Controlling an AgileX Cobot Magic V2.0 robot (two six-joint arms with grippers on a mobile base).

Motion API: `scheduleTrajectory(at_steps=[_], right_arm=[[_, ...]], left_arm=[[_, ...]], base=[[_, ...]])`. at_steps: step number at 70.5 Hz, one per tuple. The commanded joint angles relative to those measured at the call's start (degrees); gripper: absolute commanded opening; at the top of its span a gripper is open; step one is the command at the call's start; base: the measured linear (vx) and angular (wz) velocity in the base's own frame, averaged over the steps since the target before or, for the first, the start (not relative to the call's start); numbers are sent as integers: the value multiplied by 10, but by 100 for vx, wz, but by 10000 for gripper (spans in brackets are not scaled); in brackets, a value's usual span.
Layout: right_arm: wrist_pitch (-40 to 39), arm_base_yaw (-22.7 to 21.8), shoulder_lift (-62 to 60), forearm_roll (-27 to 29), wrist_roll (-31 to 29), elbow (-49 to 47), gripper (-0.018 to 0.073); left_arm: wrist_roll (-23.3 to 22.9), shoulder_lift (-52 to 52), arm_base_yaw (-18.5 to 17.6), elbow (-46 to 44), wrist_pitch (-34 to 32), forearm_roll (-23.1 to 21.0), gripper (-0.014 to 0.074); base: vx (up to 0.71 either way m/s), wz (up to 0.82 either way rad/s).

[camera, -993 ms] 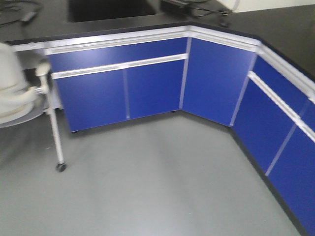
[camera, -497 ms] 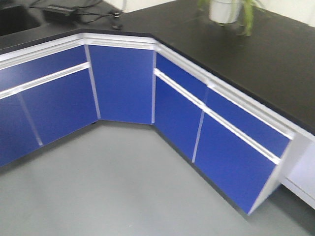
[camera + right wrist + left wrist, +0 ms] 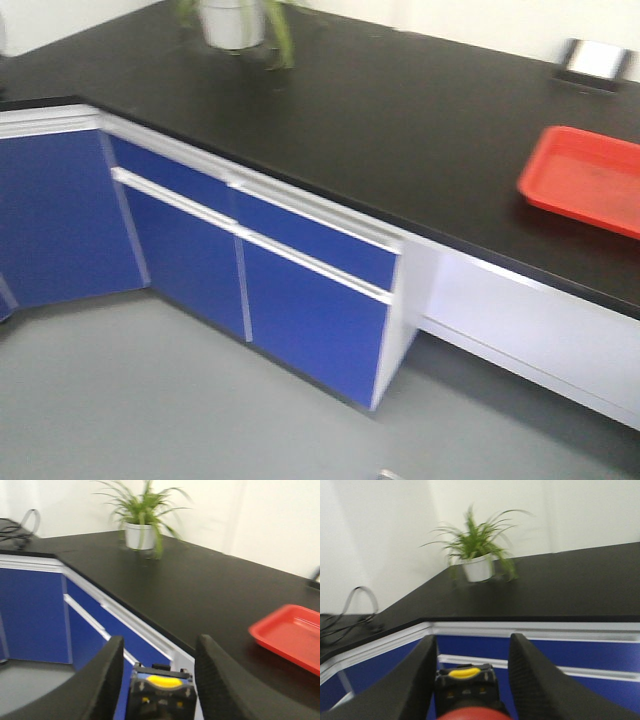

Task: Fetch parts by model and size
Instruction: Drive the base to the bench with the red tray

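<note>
Looking at the left gripper [image 3: 472, 645] clamped around the red-capped switch [image 3: 470, 714] at 6 o'clock in its wrist view, right gripper [image 3: 160, 645] squeezing a black switch block [image 3: 161, 694] with a yellow top, also 6 o'clock, red tray [image 3: 585, 180] at 3 o'clock on the black countertop [image 3: 400, 120].

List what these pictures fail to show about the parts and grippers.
Left wrist view: red cap cut off by the bottom edge; left gripper contact unclear.
Right wrist view: black-and-yellow part cropped below; right gripper contact unclear.
Front view: motion blur; silver object on the counter unidentifiable; both grippers out of frame.
</note>
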Motion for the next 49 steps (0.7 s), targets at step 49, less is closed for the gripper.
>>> scheduleTrajectory(at_steps=[49], right_arm=[[-46, -2, 7, 0, -4, -16, -5]], left_arm=[[-1, 11, -1, -14, -44, 6, -6]], base=[[0, -68]])
